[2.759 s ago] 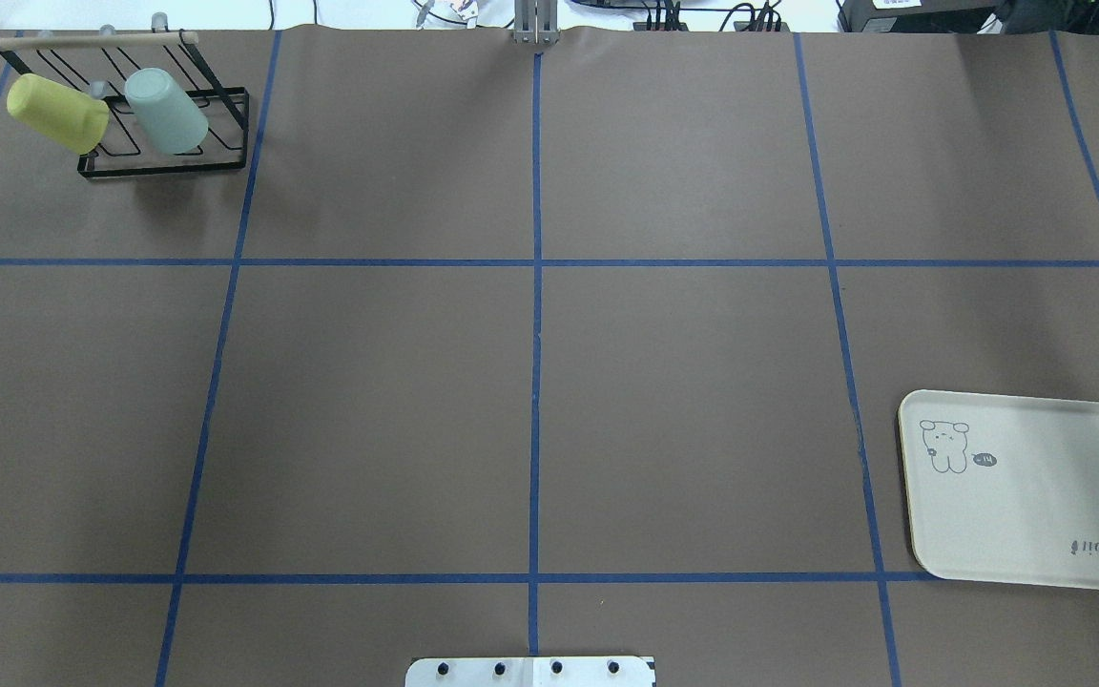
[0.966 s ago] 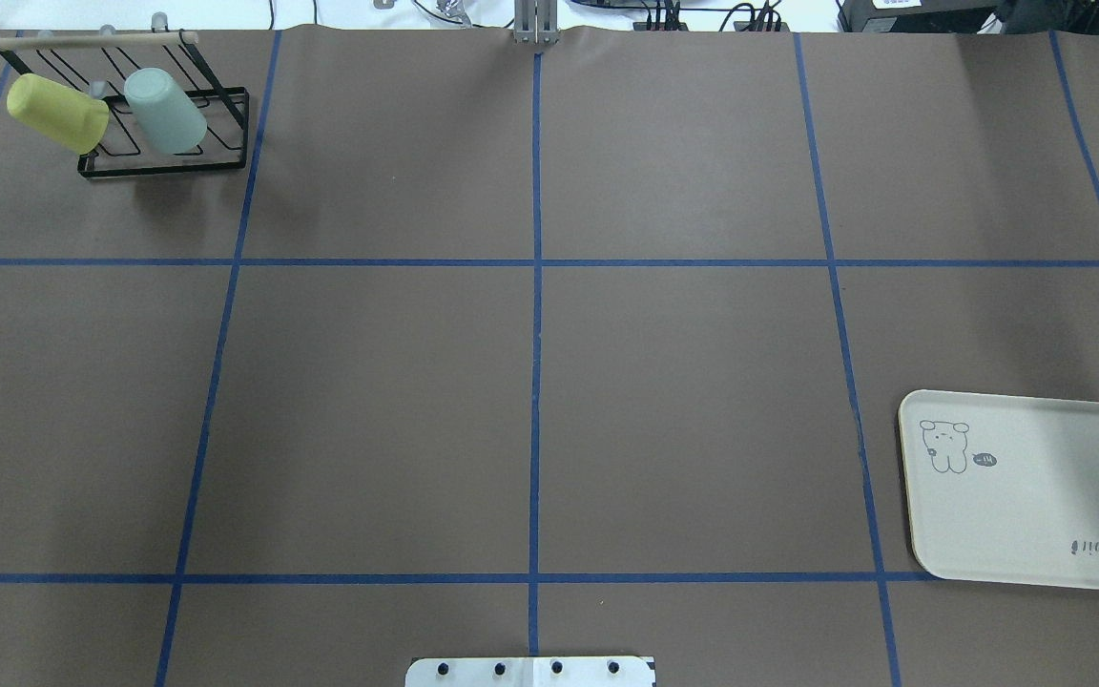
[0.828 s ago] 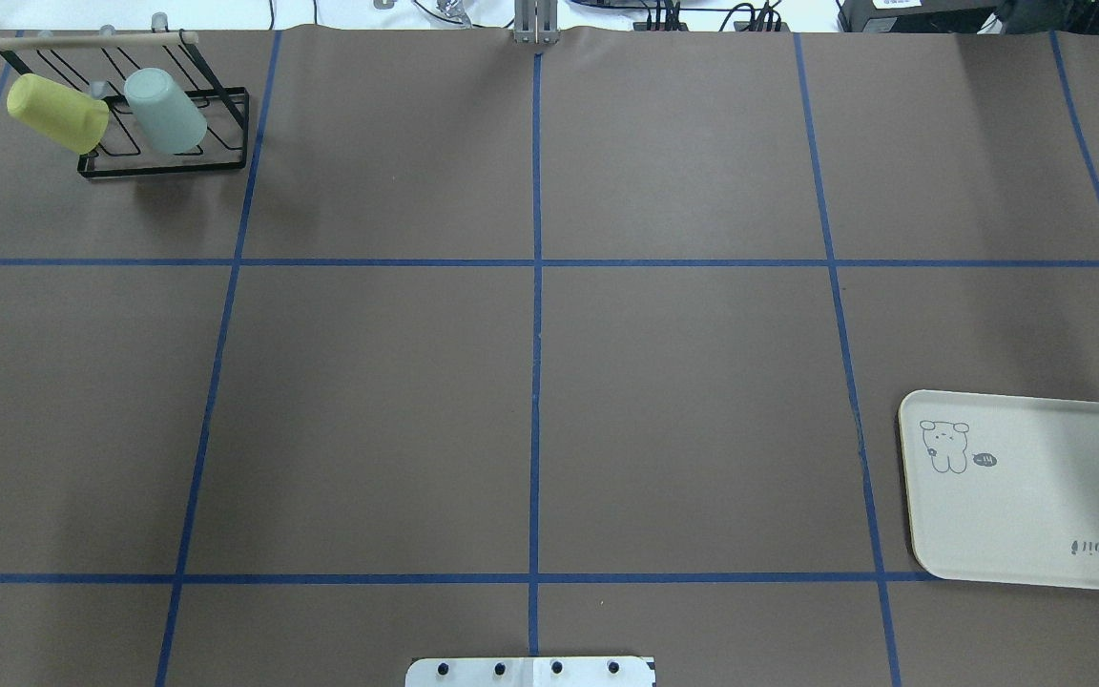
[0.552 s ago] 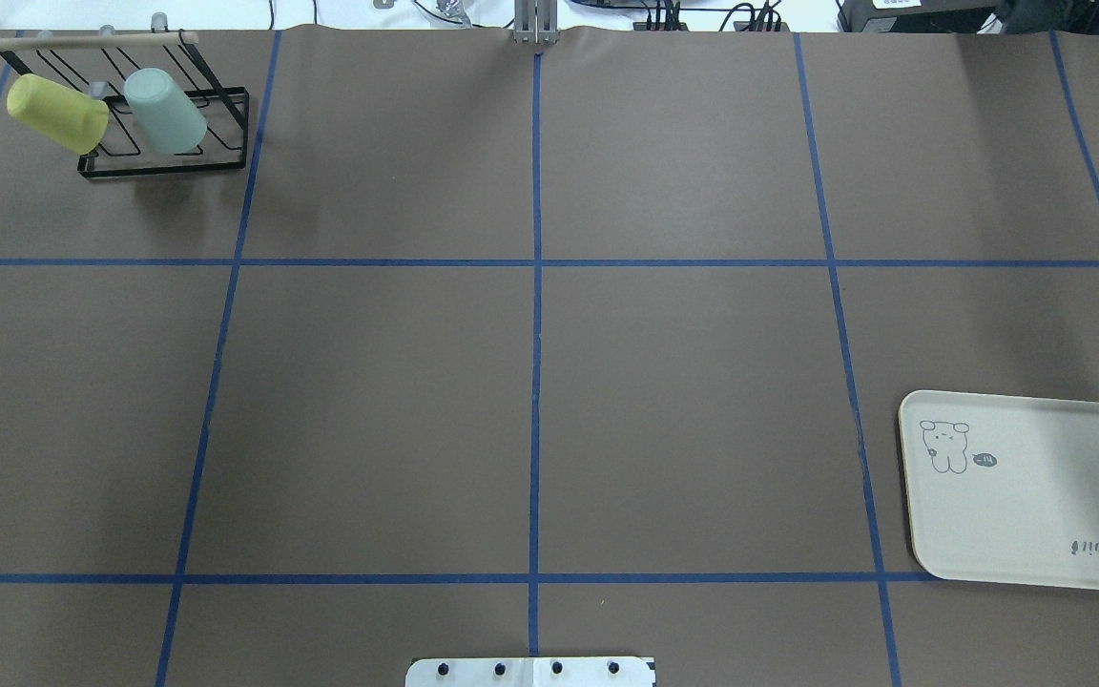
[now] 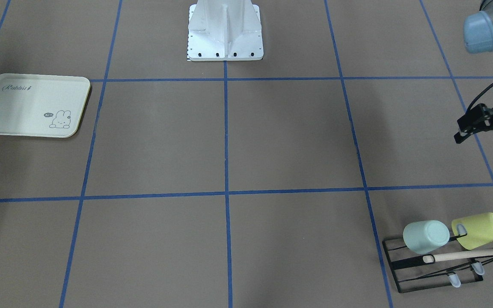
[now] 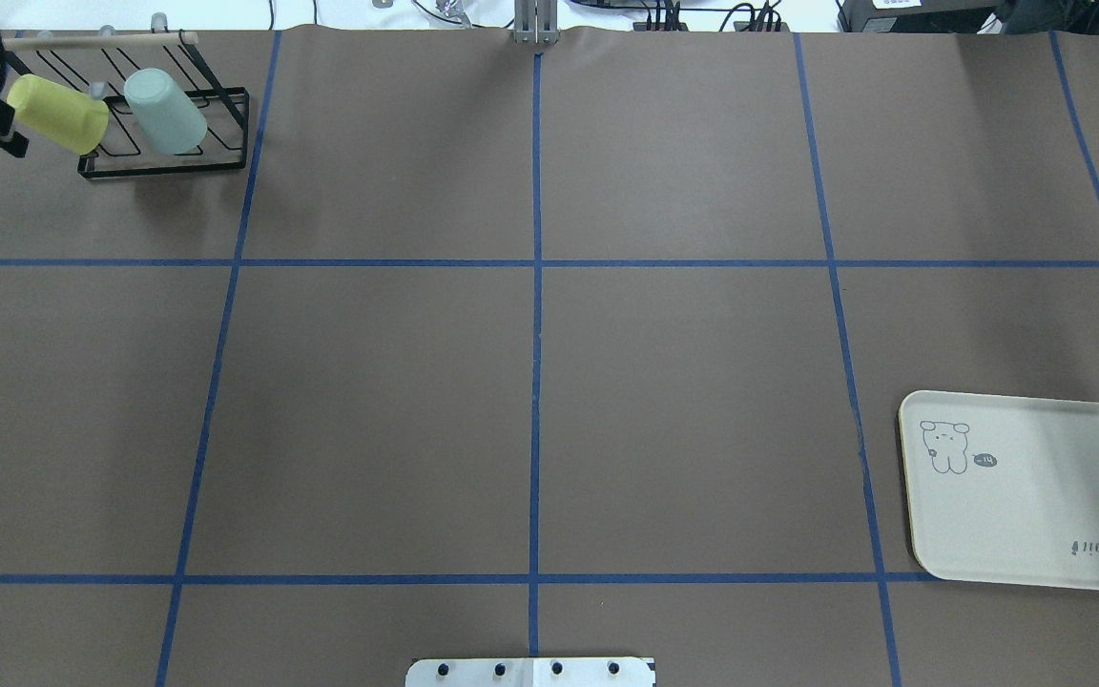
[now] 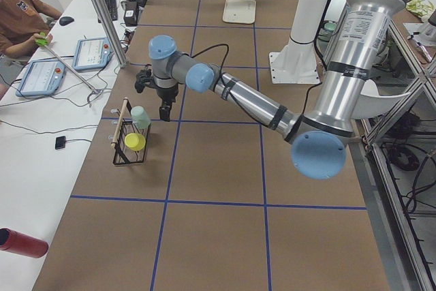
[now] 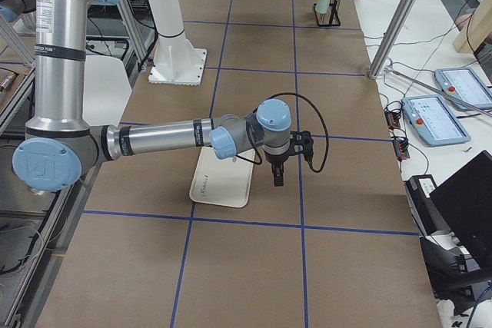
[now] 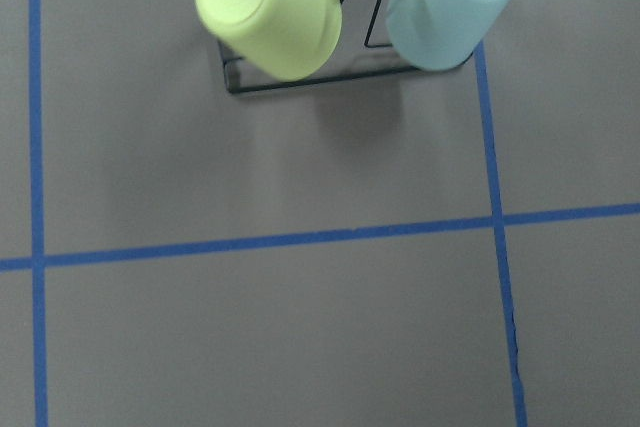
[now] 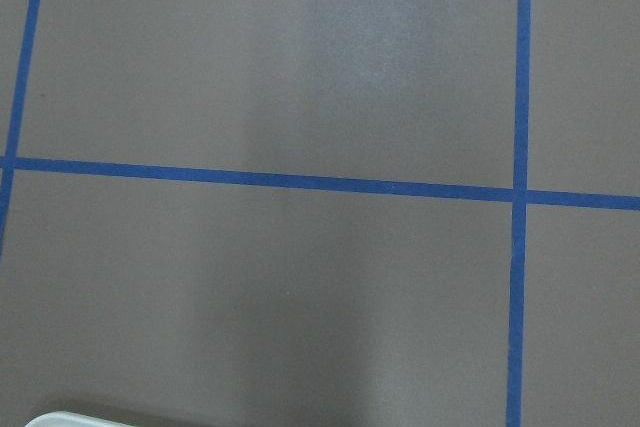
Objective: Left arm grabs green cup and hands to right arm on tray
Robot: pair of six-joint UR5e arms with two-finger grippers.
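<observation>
Tabletop [image 6: 683, 401]: left arm [image 7: 245, 98] newly beside rack [image 6: 164, 168]

The tabletop [image 6: 683, 382] is covered edge to edge in brown paper; blue tape [image 6: 536, 382] divides it into a grid of large rectangular cells, with one line running down the centre from the robot's side to the far edge. Three items rest directly on the surface. A white base plate [image 6: 530, 672] sits on the centre line at the robot's edge. The tray [image 6: 1036, 515], cream with a rabbit drawing, lies flat at the robot's right, slightly skewed to the grid; its near edge overlaps a cross line. A black wire rack [image 6: 163, 168] stands in the far left corner cell, just beside a lengthwise line.
</observation>
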